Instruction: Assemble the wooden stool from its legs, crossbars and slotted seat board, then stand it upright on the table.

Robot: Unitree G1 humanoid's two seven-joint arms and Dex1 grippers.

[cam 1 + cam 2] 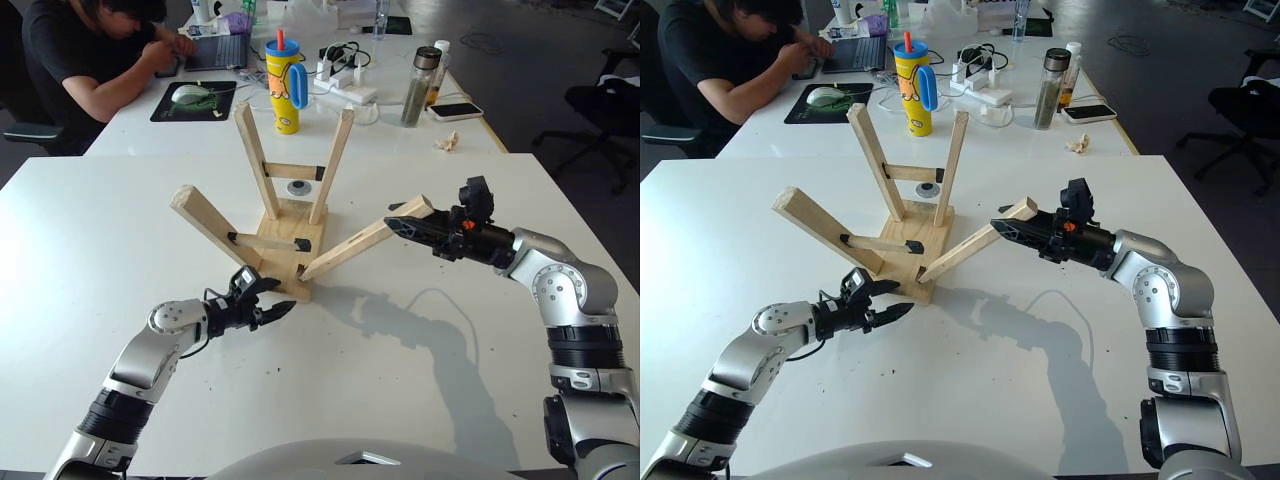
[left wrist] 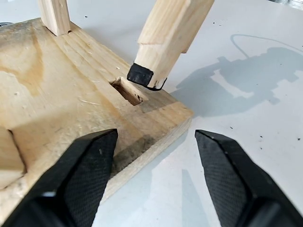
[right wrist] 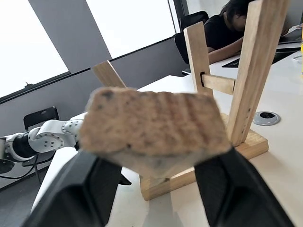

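White table (image 1: 90,240), right hand (image 1: 400,225) gripping leg (image 1: 352,247), left hand (image 1: 282,296) spread by seat board (image 2: 57,85)

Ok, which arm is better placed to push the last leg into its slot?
Right. The right fingers hold the leg, whose tip is right at the empty slot. The left fingers are open by the board's corner, holding nothing.

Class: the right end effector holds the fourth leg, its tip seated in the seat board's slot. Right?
No. The right end effector holds the fourth leg, but its tip is outside the slot in the seat board, not seated: see left wrist view.
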